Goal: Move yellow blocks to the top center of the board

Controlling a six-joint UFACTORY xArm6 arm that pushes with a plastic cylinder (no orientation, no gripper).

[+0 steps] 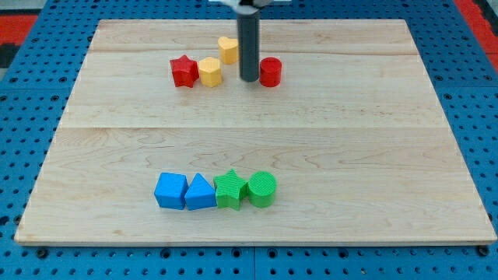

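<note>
Two yellow blocks sit near the view's top centre. One yellow block stands highest, partly beside the rod. A yellow hexagon-like block lies just below and left of it, touching a red star on its left. My tip rests on the board right of the yellow hexagon block and just left of a red cylinder.
A row of blocks lies near the view's bottom: a blue cube-like block, a blue triangle, a green star and a green cylinder. The wooden board lies on a blue pegboard.
</note>
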